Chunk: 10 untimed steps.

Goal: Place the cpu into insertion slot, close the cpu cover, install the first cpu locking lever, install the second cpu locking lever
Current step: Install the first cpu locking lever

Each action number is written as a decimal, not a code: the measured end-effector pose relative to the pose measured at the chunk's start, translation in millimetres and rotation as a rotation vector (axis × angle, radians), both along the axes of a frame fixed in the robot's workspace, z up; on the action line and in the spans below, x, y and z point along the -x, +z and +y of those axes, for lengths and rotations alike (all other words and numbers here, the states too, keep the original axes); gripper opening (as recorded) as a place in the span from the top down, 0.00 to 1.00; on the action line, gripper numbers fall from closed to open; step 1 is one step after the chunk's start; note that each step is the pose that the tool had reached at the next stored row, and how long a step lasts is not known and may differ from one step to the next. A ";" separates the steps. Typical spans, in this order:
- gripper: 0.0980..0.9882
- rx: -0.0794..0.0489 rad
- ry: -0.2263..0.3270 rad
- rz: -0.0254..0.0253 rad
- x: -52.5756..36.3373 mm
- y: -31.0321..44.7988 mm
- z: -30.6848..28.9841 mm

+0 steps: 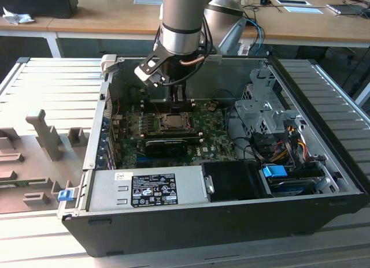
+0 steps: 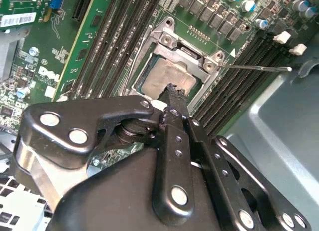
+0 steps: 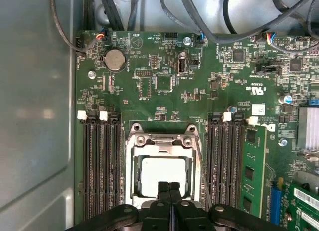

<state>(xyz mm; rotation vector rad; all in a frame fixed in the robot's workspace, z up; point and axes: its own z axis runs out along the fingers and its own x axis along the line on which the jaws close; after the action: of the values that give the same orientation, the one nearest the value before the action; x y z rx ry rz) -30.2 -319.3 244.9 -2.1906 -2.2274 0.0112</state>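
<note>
**Desk:** What's the tool doing on your end?

**Me:** I read the tool (image 3: 169, 187) as narrow. Its two fingertips are pressed together with nothing between them. The tips hang over the near edge of the cpu (image 3: 162, 173), but I can't tell whether they touch it.

**Desk:** And where's the chip?

**Me:** It's lying flat in the insertion slot (image 1: 173, 122), pale top facing up. The cpu cover (image 3: 162, 141) is down around it, so I see the chip through the cover's window.

**Desk:** Levers?

**Me:** In the second wrist view I see one locking lever (image 2: 259, 67), a thin wire rod. It runs out from the cover's corner across the memory slots (image 3: 99, 161). Those long slots flank the socket on both sides of the green motherboard (image 3: 164, 81).

**Desk:** Give me the wider scene.

**Me:** In the exterior view the arm (image 1: 180, 25) comes down onto the socket from twelve o'clock. A black card (image 1: 173, 145) lies just beside the socket at six o'clock. Beyond it, around six to seven o'clock, is the grey power supply (image 1: 150, 190). The metal drive cage (image 1: 263, 115) sits at three o'clock. All of this is inside the open black case (image 1: 202, 230), which lies on its side on the ribbed grey bench (image 1: 46, 83).
</note>
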 end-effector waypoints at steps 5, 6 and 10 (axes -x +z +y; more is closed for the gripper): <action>0.99 0.000 0.000 -0.0001 0.0 15.2 0.0; 0.99 0.000 0.000 -0.0001 0.0 18.0 0.0; 0.99 0.000 0.000 0.0001 0.0 28.1 0.0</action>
<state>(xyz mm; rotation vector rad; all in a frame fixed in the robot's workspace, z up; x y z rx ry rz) -30.2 -319.3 273.1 -2.1906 -2.2274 0.0113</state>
